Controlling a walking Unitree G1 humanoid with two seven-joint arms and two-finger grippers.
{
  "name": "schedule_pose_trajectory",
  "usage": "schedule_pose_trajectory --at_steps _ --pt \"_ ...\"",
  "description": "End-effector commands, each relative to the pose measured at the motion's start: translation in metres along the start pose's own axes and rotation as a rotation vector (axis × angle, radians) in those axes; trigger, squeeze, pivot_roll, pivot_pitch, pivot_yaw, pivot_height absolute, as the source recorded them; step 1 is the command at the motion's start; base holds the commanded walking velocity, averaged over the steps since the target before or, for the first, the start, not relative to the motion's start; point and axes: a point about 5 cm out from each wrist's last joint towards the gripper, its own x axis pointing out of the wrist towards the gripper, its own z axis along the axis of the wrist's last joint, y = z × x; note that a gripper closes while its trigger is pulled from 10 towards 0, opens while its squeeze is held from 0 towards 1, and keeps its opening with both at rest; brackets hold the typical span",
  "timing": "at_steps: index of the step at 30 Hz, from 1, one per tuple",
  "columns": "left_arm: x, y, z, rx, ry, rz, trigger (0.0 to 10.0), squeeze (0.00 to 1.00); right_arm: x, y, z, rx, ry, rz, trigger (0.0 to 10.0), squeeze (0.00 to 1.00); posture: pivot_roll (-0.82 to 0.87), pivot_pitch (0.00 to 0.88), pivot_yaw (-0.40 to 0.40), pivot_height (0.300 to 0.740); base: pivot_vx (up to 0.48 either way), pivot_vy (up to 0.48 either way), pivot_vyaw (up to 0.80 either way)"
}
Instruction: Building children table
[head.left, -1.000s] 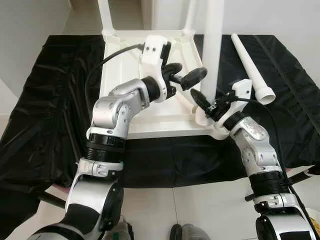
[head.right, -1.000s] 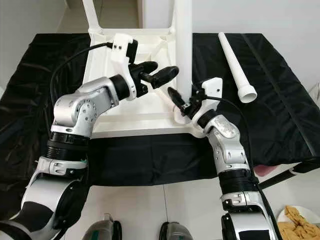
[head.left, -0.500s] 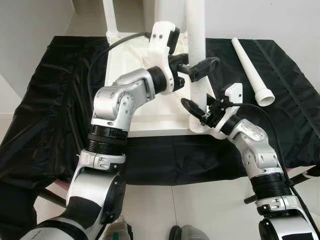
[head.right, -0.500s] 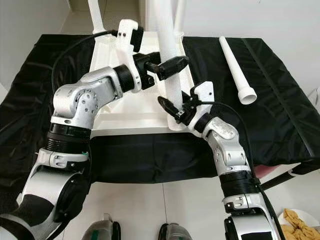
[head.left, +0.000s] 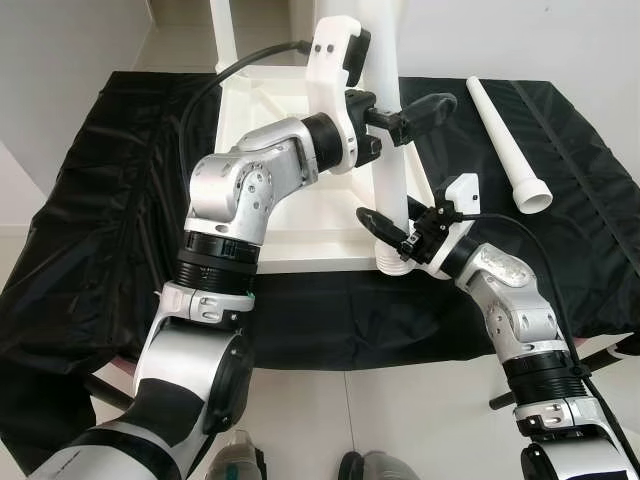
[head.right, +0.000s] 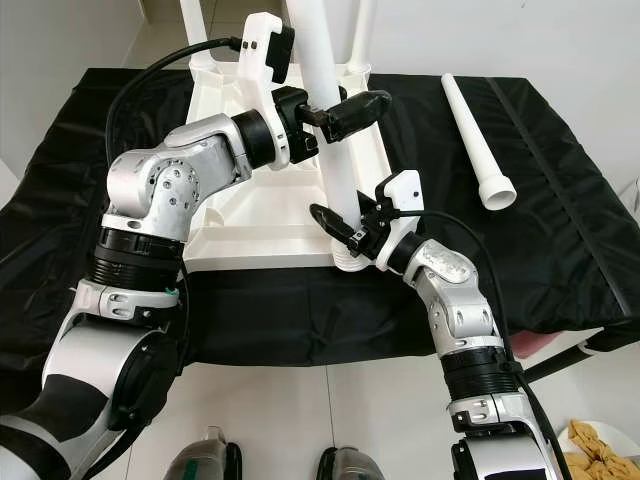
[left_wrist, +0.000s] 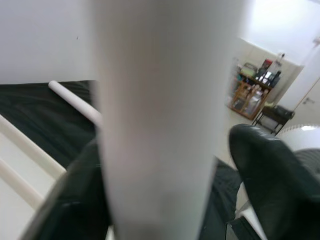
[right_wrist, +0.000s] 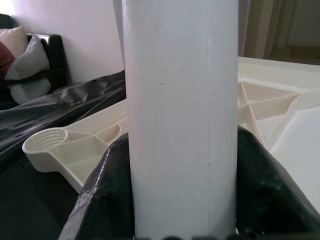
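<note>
A white children's table (head.left: 270, 150) lies upside down on a black cloth (head.left: 110, 200). One white table leg (head.left: 388, 170) stands upright at its near right corner, wide end down. My left gripper (head.left: 400, 105) is open around the leg's upper part, with one finger (left_wrist: 270, 170) on each side. My right gripper (head.left: 390, 225) is shut on the leg low down, and both its fingers (right_wrist: 107, 195) press the sides. A ribbed round socket (right_wrist: 50, 140) in the table's corner shows beside the held leg.
A loose white leg (head.left: 510, 140) lies on the cloth to the right of the table. Another leg (head.left: 222, 30) stands at the table's far left corner. The pale tile floor (head.left: 420, 420) lies in front of the cloth's near edge.
The held leg has shifted left and now leans slightly. My left gripper rose from beside the leg and now stands open around its upper part. My right gripper stayed shut on it low down.
</note>
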Motion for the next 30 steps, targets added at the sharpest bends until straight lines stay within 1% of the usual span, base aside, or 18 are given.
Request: schedule_pose_trajectory --at_steps 1,7,17,18,19,20,21,23,27,28,29,30 --pt "0.004 -0.007 0.008 0.008 -0.028 -0.069 0.0 0.0 -0.001 -0.001 0.001 -0.005 0.005 0.003 10.0 0.0 0.05 0.029 -0.025 0.74 0.0 0.0 0.0" --pt "0.004 -0.008 0.009 0.011 -0.027 -0.081 0.0 0.0 0.0 -0.002 0.001 0.0 0.004 -0.003 10.0 0.0 0.05 0.029 -0.025 0.74 0.0 0.0 0.0" --pt "0.007 -0.009 0.011 0.044 -0.025 -0.072 0.0 0.0 0.0 -0.005 0.001 0.017 0.021 -0.037 10.0 0.0 0.05 0.029 -0.024 0.74 0.0 0.0 0.0" --pt "0.007 -0.008 0.011 0.055 -0.02 -0.064 1.4 0.0 0.001 -0.006 0.001 0.01 0.02 -0.043 10.0 0.0 0.05 0.029 -0.024 0.74 0.0 0.0 0.0" --pt "0.008 -0.008 0.011 0.063 -0.016 -0.059 1.4 0.0 0.001 -0.006 0.001 0.005 0.018 -0.048 10.0 0.0 0.05 0.029 -0.024 0.74 0.0 0.0 0.0" --pt "0.009 -0.008 0.01 0.072 -0.008 -0.05 10.0 0.0 0.0 -0.008 0.001 0.007 0.007 -0.07 10.0 1.0 0.05 0.032 -0.024 0.74 0.0 0.0 0.0" --pt "0.009 -0.008 0.01 0.072 -0.008 -0.05 10.0 0.0 0.0 -0.008 0.001 0.007 0.007 -0.07 10.0 1.0 0.05 0.032 -0.024 0.74 0.0 0.0 0.0" --pt "0.01 -0.008 0.009 0.111 0.001 -0.03 10.0 0.0 0.001 -0.008 0.001 0.021 0.007 -0.083 10.0 1.0 0.04 0.034 -0.023 0.74 0.0 0.0 0.0" --pt "0.011 -0.007 0.01 0.143 0.003 -0.006 10.0 0.0 0.002 -0.008 0.001 0.011 0.011 -0.105 10.0 1.0 0.04 0.037 -0.023 0.74 0.0 0.0 0.0" --pt "0.012 -0.005 0.012 0.177 0.005 0.035 10.0 0.0 0.004 -0.01 0.001 -0.01 0.023 -0.142 10.0 1.0 0.04 0.038 -0.023 0.74 0.0 0.0 0.0" --pt "0.013 -0.003 0.015 0.235 0.007 0.095 10.0 0.0 0.006 -0.013 -0.001 -0.033 0.047 -0.189 10.0 0.0 0.04 0.039 -0.022 0.74 0.0 0.0 0.0" --pt "0.014 -0.001 0.017 0.276 0.007 0.135 10.0 0.0 0.008 -0.015 -0.001 -0.049 0.064 -0.22 10.0 0.0 0.04 0.039 -0.022 0.74 0.0 0.0 0.0"
